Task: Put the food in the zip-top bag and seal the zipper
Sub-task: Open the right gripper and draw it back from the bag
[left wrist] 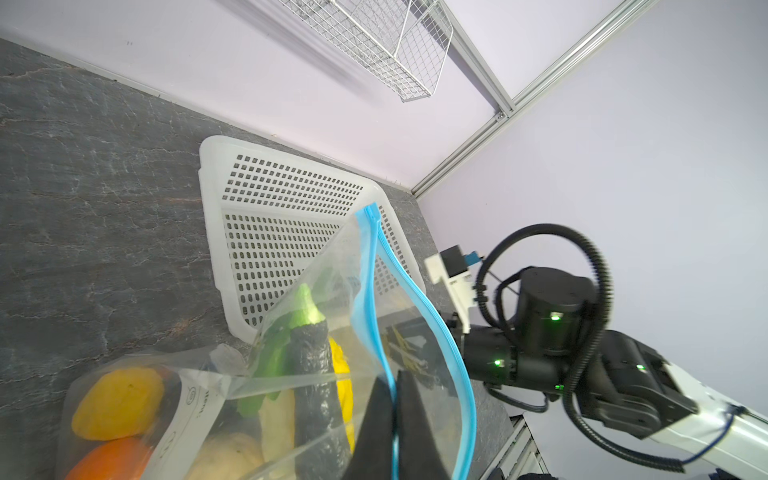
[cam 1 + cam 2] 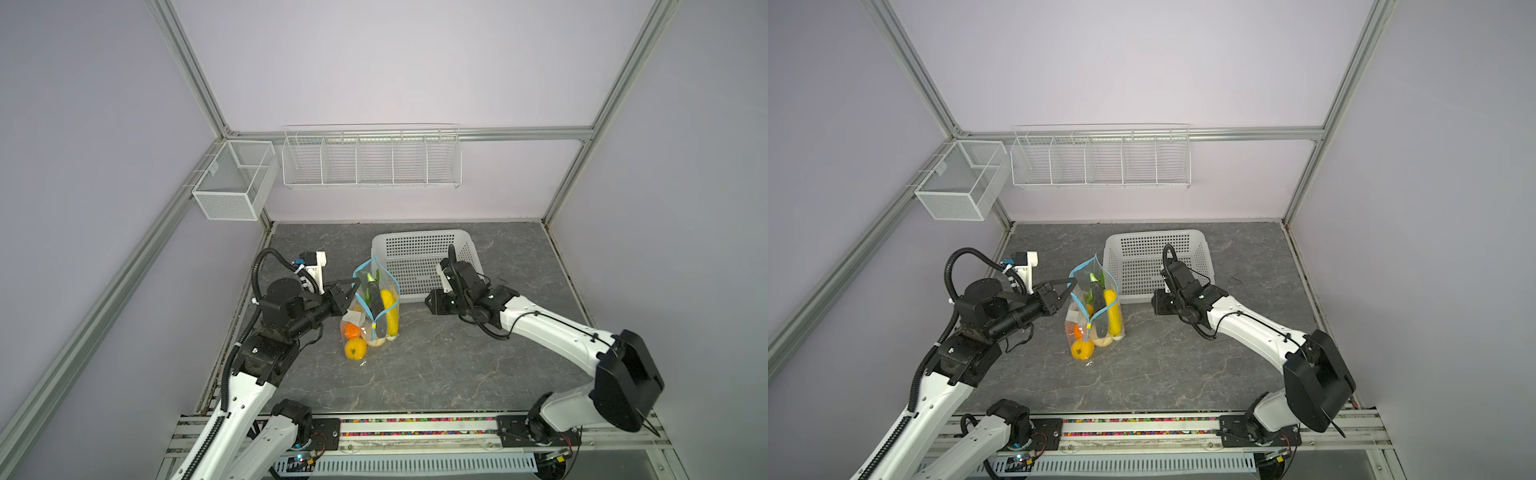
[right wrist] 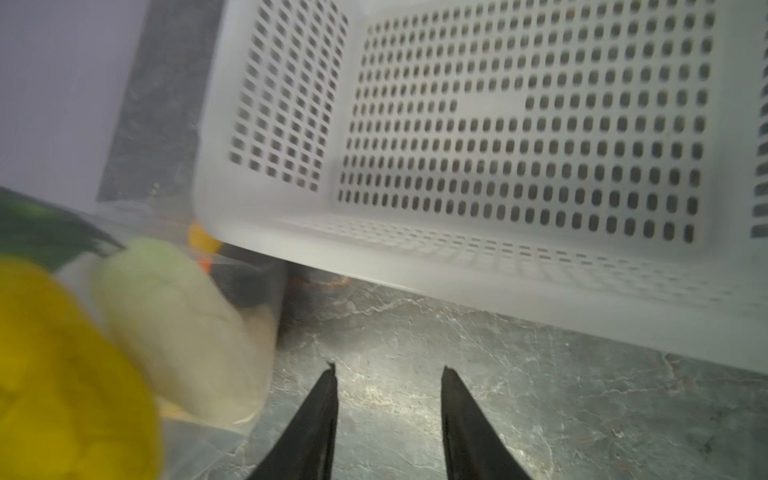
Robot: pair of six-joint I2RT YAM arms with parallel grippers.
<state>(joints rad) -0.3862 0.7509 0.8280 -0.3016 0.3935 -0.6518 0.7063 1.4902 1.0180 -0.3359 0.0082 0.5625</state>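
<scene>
zip-top bag (image 2: 353, 319): thin clear plastic film, glossy, creased. zipper (image 1: 370, 291): light-blue plastic strip, smooth, semi-gloss. food (image 2: 355, 348) inside — smooth moulded pieces, mostly satin; the dark one has a slight sheen. basket (image 2: 419, 253): white perforated plastic, matt. tabletop (image 2: 457, 374): dark grey stone-look, veined, low sheen. wall racks (image 2: 370, 162): white-coated metal wire. frame (image 2: 195, 75) — bare aluminium-look extrusion, brushed. right gripper (image 3: 388, 368) fingers (image 3: 316, 424): matt black.

One zip-top bag (image 2: 353, 316), at least six food pieces (image 2: 355, 348) inside it, one perforated white basket (image 2: 419, 233), one mesh bin (image 2: 226, 203), one divided wire rack (image 2: 372, 166), two robot arms (image 2: 540, 324).
</scene>
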